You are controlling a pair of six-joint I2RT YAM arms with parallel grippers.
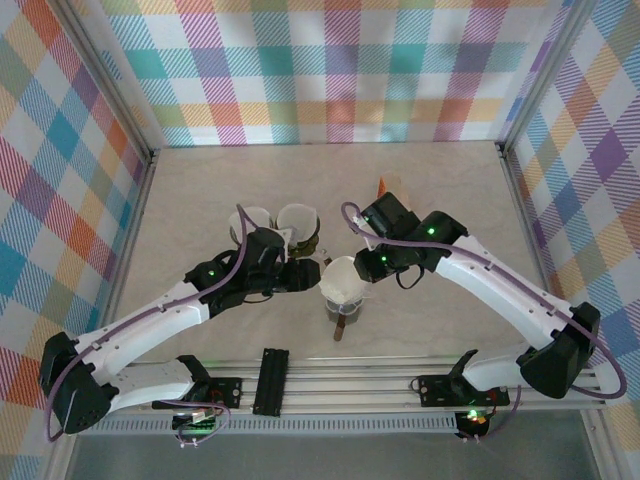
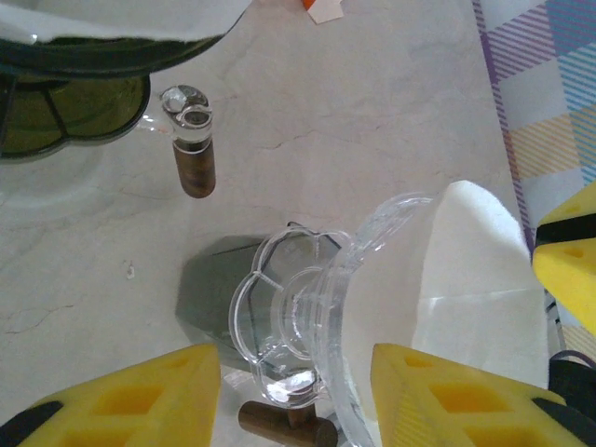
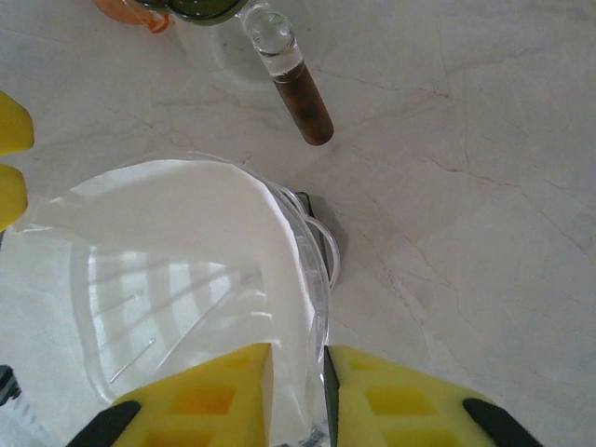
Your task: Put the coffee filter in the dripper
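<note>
In the middle of the top view, the white coffee filter (image 1: 342,280) sits inside the clear glass dripper (image 1: 341,310) on the table (image 1: 440,200). The right hand (image 3: 298,358) pinches the filter's edge against the dripper's rim, its fingers almost together. The left hand (image 2: 293,358) is half open, astride the dripper's rim. Two other paper-lined drippers (image 1: 298,220) stand just to the upper left.

My place of work is a robot-lab test cell (more stage set than room): a pale marble-look tabletop (image 1: 440,200) boxed in by flat panel walls (image 1: 330,70) printed in pastel plaid at nine, twelve and three o'clock. At six o'clock, a slotted aluminium rail (image 1: 340,385) carries my two white, cable-strung arms (image 1: 150,320), bolted side by side.
</note>
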